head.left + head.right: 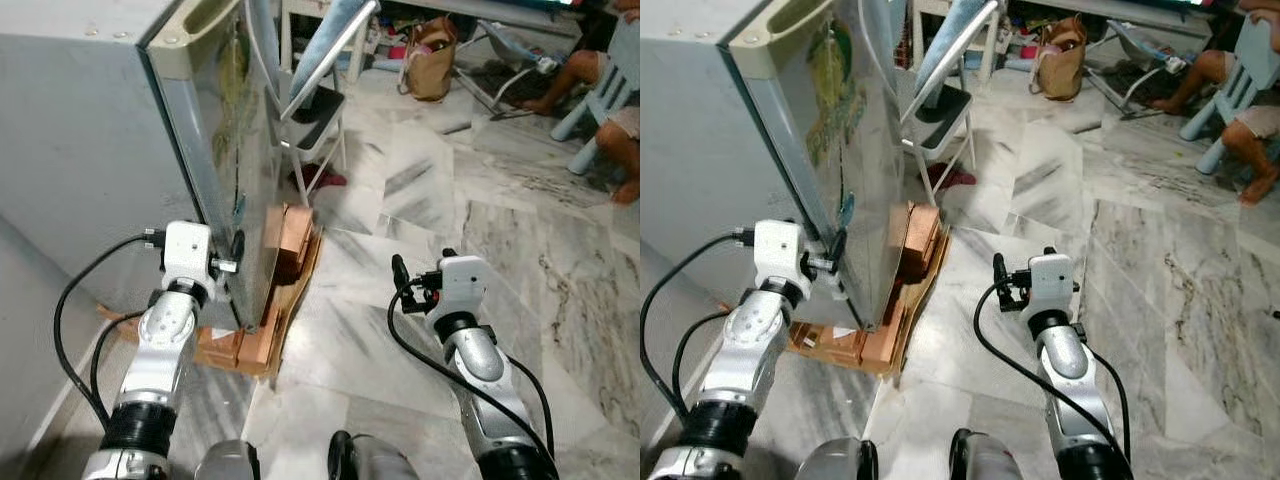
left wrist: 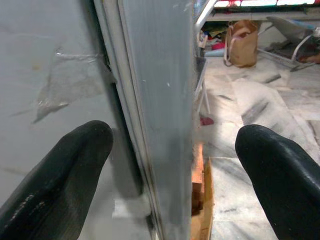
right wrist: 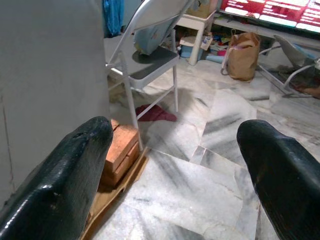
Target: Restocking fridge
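Left eye view: fridge (image 1: 90, 130) stands at the robot's left, a grey box raised on bricks (image 1: 290, 240) and cardboard. Its door (image 1: 215, 150) sits shut or nearly shut; the door edge faces the camera. Left gripper (image 1: 228, 258) is up against the lower part of that door edge. Right gripper (image 1: 402, 282) hangs over bare marble floor (image 1: 400, 200), well apart from the fridge, holding nothing. A folding chair (image 1: 315, 110) stands just beyond the fridge, with a brown paper bag (image 1: 430, 60) farther back. A person's legs (image 1: 600, 110) show at the far right beside a pale blue chair.

Right eye view: same layout. The left gripper's black fingers lie at the door's front corner; right gripper is idle at mid-floor.

Left wrist view: the left gripper's fingers (image 2: 55, 175) are spread wide, one on each side of the door edge, the seam between door and cabinet running between them. No contact with the door is evident; nothing is clamped.

Right wrist view: the right gripper's fingers (image 3: 65, 175) are spread wide and empty, looking over floor, bricks, chair and a red cloth (image 3: 155, 113).

Progress, judged: early. Door not yet opened, no item to stock in either gripper, none seen nearby. Remaining: pull the door open, fetch goods, load them.
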Robot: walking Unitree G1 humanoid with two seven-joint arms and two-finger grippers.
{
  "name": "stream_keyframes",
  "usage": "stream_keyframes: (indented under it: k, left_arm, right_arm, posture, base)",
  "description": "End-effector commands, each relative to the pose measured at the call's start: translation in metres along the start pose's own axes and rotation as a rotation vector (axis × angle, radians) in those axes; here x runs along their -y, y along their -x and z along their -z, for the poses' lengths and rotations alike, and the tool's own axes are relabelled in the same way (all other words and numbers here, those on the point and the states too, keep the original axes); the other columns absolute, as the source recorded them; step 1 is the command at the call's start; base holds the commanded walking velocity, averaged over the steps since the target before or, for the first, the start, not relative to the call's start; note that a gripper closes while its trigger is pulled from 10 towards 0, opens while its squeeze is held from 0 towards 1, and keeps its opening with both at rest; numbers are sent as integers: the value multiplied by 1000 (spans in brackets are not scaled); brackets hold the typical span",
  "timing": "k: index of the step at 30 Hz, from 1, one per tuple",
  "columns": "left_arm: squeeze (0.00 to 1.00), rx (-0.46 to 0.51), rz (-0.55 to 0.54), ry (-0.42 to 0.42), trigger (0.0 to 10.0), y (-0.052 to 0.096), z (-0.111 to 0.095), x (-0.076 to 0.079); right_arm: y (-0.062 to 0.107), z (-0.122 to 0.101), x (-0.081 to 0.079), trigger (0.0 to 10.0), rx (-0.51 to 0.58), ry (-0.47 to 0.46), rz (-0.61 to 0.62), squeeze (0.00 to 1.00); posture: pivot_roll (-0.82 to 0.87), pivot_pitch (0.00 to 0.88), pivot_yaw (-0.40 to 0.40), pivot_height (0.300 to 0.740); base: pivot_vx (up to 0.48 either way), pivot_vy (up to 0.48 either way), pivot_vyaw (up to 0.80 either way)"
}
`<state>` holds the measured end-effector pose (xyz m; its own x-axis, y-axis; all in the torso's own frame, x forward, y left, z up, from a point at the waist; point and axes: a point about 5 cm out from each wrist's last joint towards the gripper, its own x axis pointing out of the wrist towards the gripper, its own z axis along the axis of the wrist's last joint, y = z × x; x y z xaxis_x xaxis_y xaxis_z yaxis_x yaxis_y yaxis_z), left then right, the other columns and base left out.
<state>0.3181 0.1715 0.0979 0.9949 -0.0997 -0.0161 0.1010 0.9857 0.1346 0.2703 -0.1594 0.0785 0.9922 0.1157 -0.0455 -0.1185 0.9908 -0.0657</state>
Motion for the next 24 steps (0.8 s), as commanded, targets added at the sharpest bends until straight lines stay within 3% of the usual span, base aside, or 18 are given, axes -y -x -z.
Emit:
stream_keyframes:
  k: [1,8,15,17,24]
  left_arm:
    - [0,-8,-10,-10,10000,-4,2,-2]
    - [0,15,6,5,10000,-21,-7,6]
    - [0,85,86,19,10000,-37,-26,29]
    - [0,99,118,13,10000,-39,-29,38]
    - [0,103,136,10,10000,-41,-29,45]
  right_arm:
    - [6,2,4,10000,-15,9,11,0]
    - [27,17,19,10000,-95,55,40,0]
    - [62,49,40,10000,-260,91,113,0]
    - [62,49,40,10000,-262,93,117,0]
    - [54,46,38,10000,-248,93,116,0]
  posture:
    - [14,157,-56,740]
    - [-8,160,-53,740]
    - [-11,165,-49,740]
    - [-13,164,-44,740]
    - [-9,161,-43,740]
  base:
    - [0,0,0]
    - [0,0,0]
    - [0,0,0]
    - [0,0,0]
    - [0,0,0]
